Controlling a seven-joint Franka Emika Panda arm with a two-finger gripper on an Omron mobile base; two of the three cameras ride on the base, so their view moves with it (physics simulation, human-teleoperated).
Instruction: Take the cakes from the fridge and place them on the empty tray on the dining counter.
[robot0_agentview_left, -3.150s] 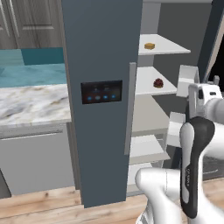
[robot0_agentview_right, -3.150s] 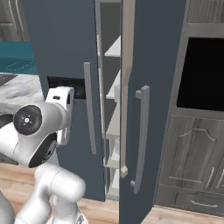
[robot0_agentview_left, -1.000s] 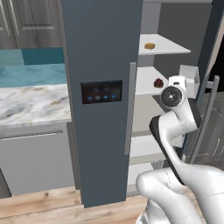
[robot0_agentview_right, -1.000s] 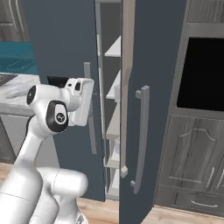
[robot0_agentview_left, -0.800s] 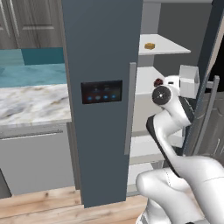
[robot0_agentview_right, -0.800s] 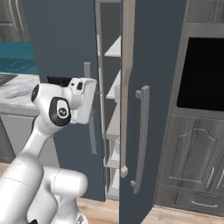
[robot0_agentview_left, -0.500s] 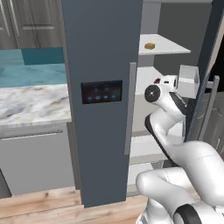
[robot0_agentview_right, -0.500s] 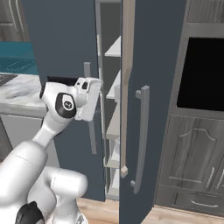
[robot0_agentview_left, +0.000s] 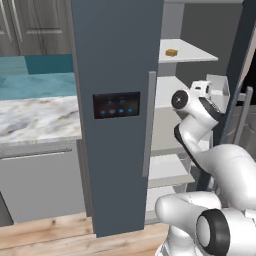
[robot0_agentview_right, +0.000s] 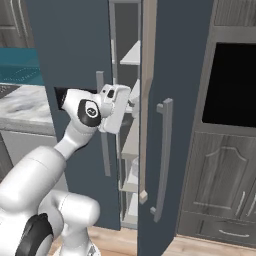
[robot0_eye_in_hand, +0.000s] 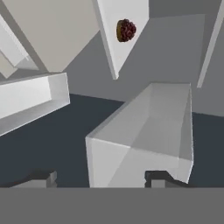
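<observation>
round bumpy dark cake (robot0_eye_in_hand: 126, 30), flat pale shelf (robot0_eye_in_hand: 127, 19)

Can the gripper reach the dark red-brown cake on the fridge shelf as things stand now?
Probably not directly. In the hand view the dark red-brown cake sits far back on a shelf, while a clear bin stands right ahead of the open gripper, so it would need to steer around.

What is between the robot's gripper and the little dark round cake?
In the hand view, a clear bin stands between the gripper and the dark cake on its shelf.
</observation>
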